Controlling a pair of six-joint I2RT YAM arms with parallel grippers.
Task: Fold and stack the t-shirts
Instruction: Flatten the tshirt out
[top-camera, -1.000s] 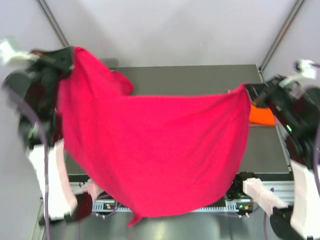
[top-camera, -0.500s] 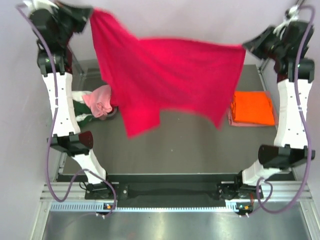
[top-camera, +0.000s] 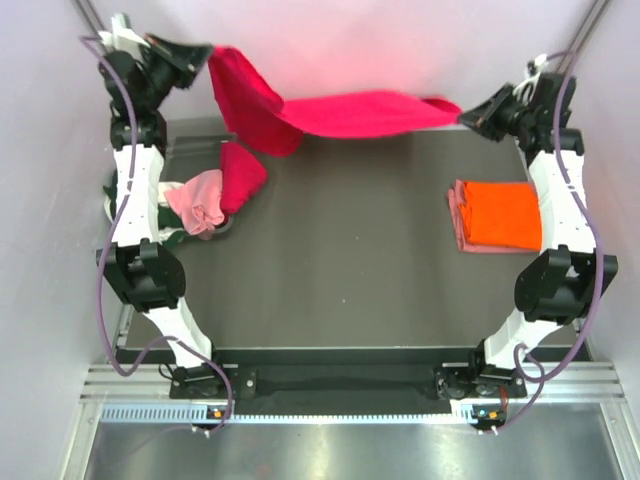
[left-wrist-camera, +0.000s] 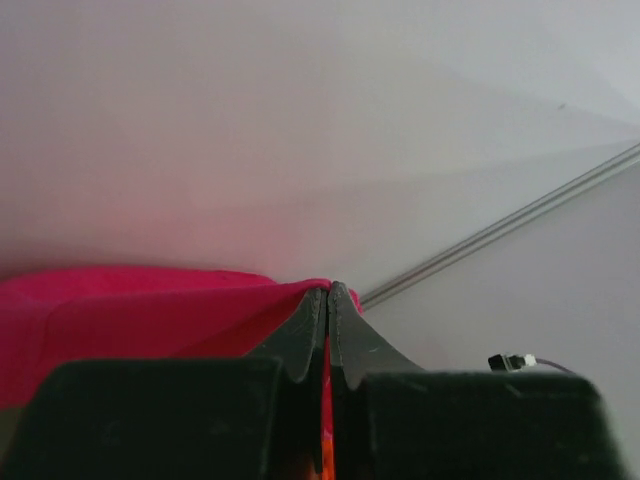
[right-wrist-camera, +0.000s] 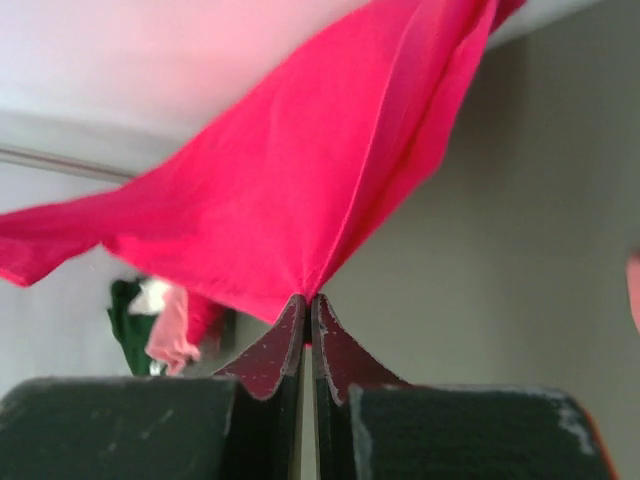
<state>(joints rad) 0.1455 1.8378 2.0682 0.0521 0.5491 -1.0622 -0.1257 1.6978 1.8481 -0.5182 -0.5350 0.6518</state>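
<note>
A crimson red t-shirt (top-camera: 340, 112) hangs stretched in the air over the table's far edge, held at both ends. My left gripper (top-camera: 205, 52) is shut on its left end, and the cloth shows pinched there in the left wrist view (left-wrist-camera: 150, 310). My right gripper (top-camera: 466, 115) is shut on its right end, the cloth fanning out from the tips in the right wrist view (right-wrist-camera: 300, 190). A folded orange t-shirt (top-camera: 503, 213) lies on a salmon pink one (top-camera: 456, 218) at the right. A pale pink shirt (top-camera: 199, 202) lies crumpled at the left with a dark green one (top-camera: 165, 222).
The dark table (top-camera: 340, 260) stretches between the piles. A second bunch of crimson cloth (top-camera: 240, 172) hangs or lies by the left pile. Grey walls stand close behind and beside both arms. The left pile also shows in the right wrist view (right-wrist-camera: 165, 315).
Both arms have swung the red shirt from near the camera out to the far edge. The shirt has gone from a wide hanging sheet to a narrow stretched band.
</note>
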